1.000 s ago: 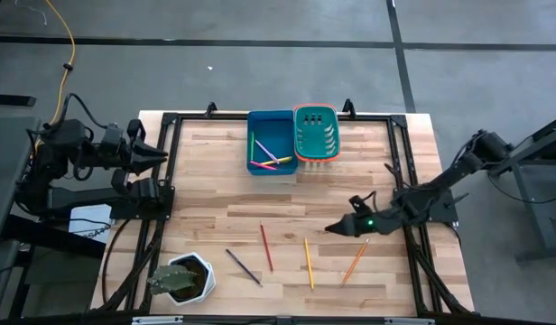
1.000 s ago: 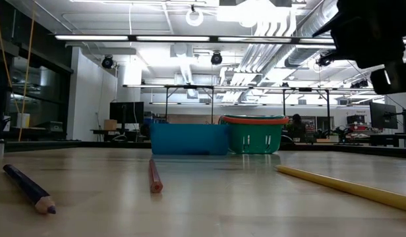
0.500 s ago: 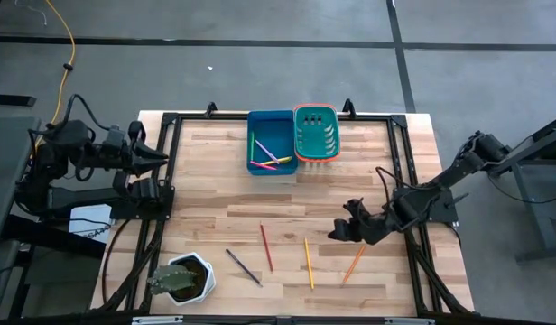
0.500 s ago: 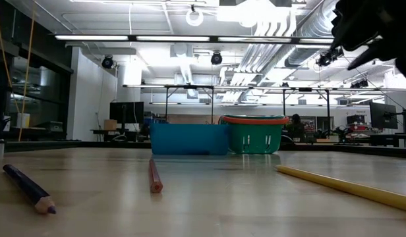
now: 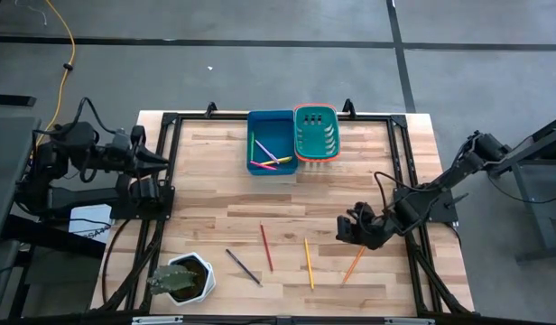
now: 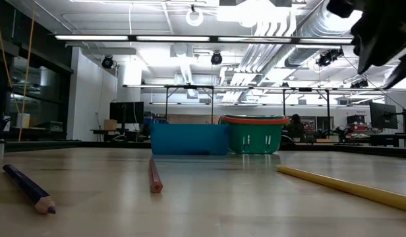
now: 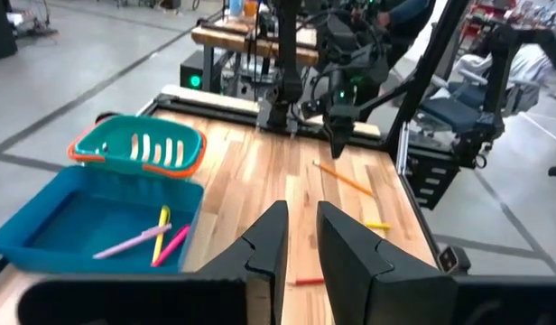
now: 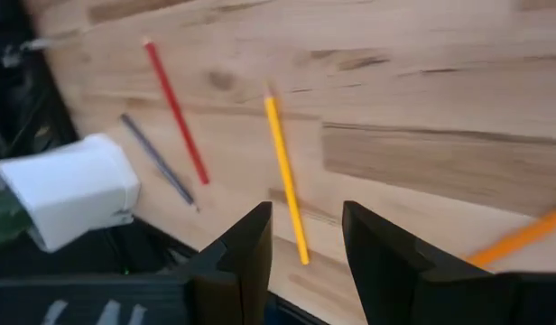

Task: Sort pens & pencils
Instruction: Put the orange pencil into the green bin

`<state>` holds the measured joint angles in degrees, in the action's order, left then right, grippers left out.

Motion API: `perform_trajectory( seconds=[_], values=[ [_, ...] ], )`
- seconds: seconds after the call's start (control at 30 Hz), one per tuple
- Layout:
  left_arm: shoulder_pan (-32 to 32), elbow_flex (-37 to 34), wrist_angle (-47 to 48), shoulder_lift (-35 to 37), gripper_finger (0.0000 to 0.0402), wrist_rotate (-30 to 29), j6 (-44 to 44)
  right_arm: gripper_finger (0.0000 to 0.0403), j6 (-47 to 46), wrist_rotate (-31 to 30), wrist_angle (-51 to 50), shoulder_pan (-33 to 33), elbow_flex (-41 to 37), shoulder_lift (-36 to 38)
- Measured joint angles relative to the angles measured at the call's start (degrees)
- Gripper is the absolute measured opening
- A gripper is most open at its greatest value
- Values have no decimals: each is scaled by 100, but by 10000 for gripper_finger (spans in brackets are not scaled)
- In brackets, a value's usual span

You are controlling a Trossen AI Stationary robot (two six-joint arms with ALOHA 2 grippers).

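Four pencils lie flat on the wooden table (image 5: pixel 215 194): red (image 5: pixel 266 246), yellow (image 5: pixel 309 263), orange (image 5: pixel 355 263) and dark purple (image 5: pixel 243 266). Pink and yellow-green pens (image 5: pixel 267 155) lie in the blue bin (image 5: pixel 282 122). Beside it stands the green basket (image 5: pixel 316 133). My right gripper (image 5: pixel 348 231) hangs open above the table, tipped down, between the yellow and orange pencils. In its wrist view (image 8: pixel 305 217) the yellow pencil (image 8: pixel 282 171) lies on the table below its fingers. My left gripper (image 5: pixel 161 161) waits at the table's left edge, its fingers (image 7: pixel 301 217) a little apart with nothing between them.
A white pot with a plant (image 5: pixel 181 278) stands at the near left corner. A black frame (image 5: pixel 170 181) runs along the table's edges. In the low view the purple (image 6: pixel 28 187), red (image 6: pixel 154 176) and yellow (image 6: pixel 348 187) pencils lie in front of the bins.
My right gripper has tipped from nearly level to pointing steeply down at the table and has rolled about its own axis, staying over the spot between the yellow and orange pencils. Its fingers have stayed open. The pencils have not moved.
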<state>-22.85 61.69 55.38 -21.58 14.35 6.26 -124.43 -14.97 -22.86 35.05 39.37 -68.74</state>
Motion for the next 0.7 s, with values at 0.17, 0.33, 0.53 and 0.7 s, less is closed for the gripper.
perform_trajectory(
  seconds=[0.17,0.33,0.53,0.7],
  values=[
    [-1,0,372,0,51,4,-87,128,-512,30,74,-9,0,-182],
    [0,0,727,0,51,66,-459,128,-448,-29,267,-28,0,-417],
    [-1,0,749,0,51,67,-610,128,903,-664,1243,-220,48,-486],
    [-1,0,613,0,51,69,-605,128,3643,-1199,1594,-678,777,-467]
  ],
)
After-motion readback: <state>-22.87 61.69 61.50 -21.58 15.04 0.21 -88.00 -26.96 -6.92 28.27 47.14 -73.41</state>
